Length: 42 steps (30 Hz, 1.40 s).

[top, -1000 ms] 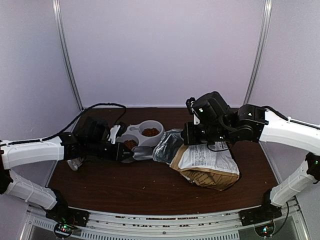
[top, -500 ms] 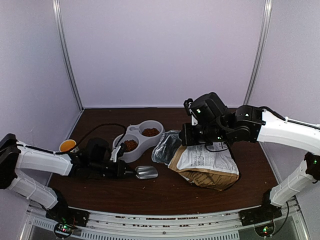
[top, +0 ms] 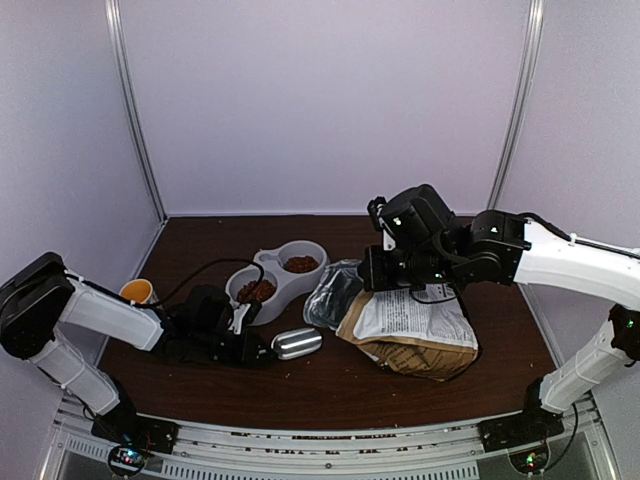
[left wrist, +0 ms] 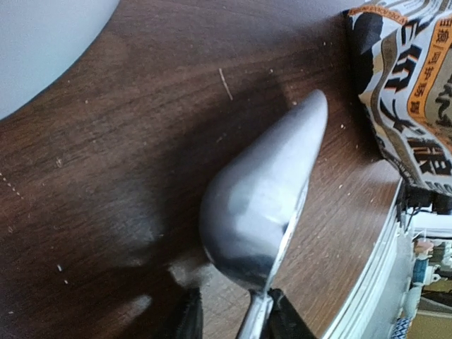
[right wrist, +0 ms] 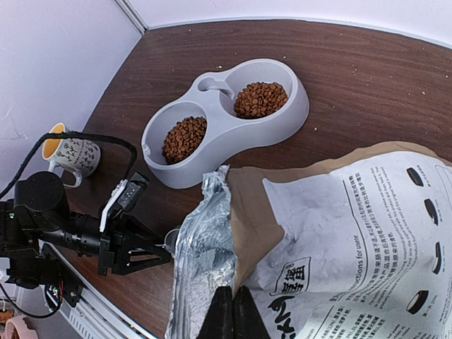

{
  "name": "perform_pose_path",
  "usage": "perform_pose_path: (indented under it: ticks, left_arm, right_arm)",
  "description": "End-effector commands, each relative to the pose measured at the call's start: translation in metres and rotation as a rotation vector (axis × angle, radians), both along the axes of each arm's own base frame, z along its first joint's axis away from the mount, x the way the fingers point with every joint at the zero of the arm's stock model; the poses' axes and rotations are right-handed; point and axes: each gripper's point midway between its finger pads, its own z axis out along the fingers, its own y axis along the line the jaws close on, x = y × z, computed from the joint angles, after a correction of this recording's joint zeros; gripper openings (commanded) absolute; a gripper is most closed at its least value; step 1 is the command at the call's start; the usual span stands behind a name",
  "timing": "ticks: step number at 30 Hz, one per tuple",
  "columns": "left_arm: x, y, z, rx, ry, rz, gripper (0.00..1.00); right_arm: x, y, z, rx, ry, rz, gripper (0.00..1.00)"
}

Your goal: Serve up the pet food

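With kibble (right wrist: 260,99) in both wells of the bowl (right wrist: 212,152), the left gripper (left wrist: 236,318), opening around the scoop's handle, is probably parking it on the surface (left wrist: 106,176), so release is under way; the right gripper (right wrist: 233,311) pinches the bag (right wrist: 332,233).

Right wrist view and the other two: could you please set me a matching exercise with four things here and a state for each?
Things:
1. scoop
2. double bowl
3. mug
4. bag

States:
A. lying on its side, mouth open, edge pinched by the right gripper
B. kibble in both compartments
C. handle loose in the opening left gripper
D. standing upright beside the wall

Pairs: 1-C, 2-B, 3-D, 4-A
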Motion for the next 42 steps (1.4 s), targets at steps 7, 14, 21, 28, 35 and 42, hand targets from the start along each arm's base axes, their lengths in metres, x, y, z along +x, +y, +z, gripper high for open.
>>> perform_pose_path:
  ticks: [7,14,21,28,35,42]
  left_arm:
    - [0.005,0.025,-0.009,0.200,-0.070,-0.013,0.63]
    - [0.012,0.063,-0.003,0.436,-0.148,-0.008,0.94]
    - [0.029,0.097,0.029,0.611,-0.228,0.089,0.98]
    - [0.047,0.053,0.140,0.229,-0.350,0.206,0.95]
    - [0.046,-0.021,0.189,-0.097,-0.318,0.087,0.94]
    - [0.039,-0.080,0.168,-0.121,-0.224,-0.063,0.95]
  right_arm:
    - [0.010,-0.007,0.012,0.028,-0.049,-0.042,0.00]
    - [0.011,-0.006,0.012,0.028,-0.054,-0.038,0.00]
    - [0.010,-0.005,0.015,0.033,-0.058,-0.028,0.00]
    - [0.005,-0.005,0.030,0.060,-0.095,0.014,0.00]
    - [0.002,-0.003,0.041,0.091,-0.119,0.040,0.00]
    - [-0.001,-0.001,0.044,0.106,-0.128,0.050,0.00]
